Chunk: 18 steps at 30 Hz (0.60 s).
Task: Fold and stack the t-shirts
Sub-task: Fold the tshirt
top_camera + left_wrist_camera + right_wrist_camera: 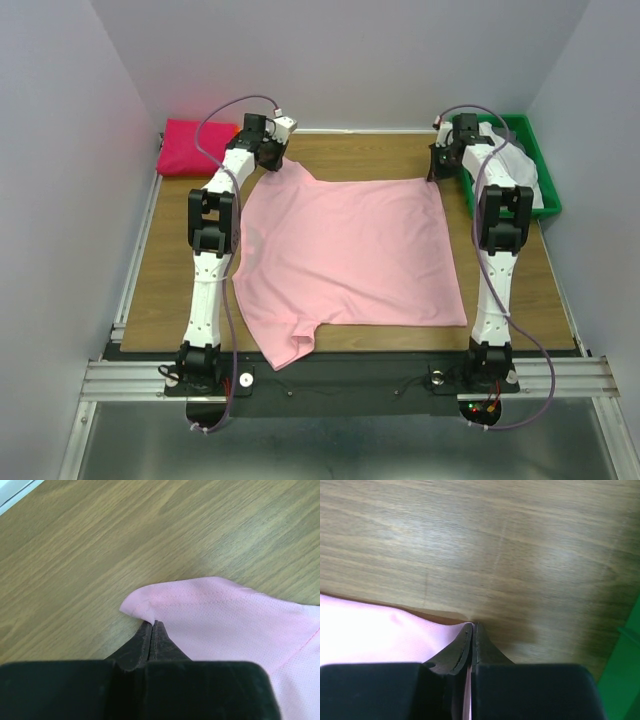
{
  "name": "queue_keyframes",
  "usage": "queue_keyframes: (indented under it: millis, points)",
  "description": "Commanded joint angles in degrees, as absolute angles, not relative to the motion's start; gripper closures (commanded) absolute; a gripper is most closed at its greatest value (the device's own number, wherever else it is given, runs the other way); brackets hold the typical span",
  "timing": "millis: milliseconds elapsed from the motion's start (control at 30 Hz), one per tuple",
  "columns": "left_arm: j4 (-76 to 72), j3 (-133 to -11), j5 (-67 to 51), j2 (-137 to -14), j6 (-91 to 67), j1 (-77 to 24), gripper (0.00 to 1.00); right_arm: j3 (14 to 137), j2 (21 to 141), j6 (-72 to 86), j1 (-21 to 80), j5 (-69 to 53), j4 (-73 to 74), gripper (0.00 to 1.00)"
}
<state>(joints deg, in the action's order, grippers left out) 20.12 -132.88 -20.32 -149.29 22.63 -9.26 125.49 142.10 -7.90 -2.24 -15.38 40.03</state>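
A light pink t-shirt [345, 255] lies spread flat on the wooden table [170, 270]. My left gripper [272, 160] is shut on its far left sleeve; in the left wrist view the gripper [152, 623] pinches the sleeve's hemmed edge [145, 602]. My right gripper [437, 172] is shut on the shirt's far right corner; in the right wrist view the gripper [472, 625] holds pink fabric [380, 632] between its fingers. A folded magenta shirt [192, 147] lies at the far left corner.
A green bin [535, 160] holding pale cloth [520, 165] stands at the far right, its edge showing in the right wrist view [620, 670]. Grey walls enclose the table on three sides. A metal rail [340, 378] runs along the near edge.
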Motion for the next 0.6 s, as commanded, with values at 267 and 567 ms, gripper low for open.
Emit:
queue_keyframes:
  millis: [267,567]
  points:
    - [18.38,-130.18,-23.73,-136.95,25.4,-7.82,1.0,129.64,140.02,-7.64,-1.41,-18.72,38.76,0.99]
    - [16.96,-119.37,-26.54,-126.32,27.33,-7.38,1.0,124.55,133.43,-10.98,-1.49,-18.28,38.58,0.99]
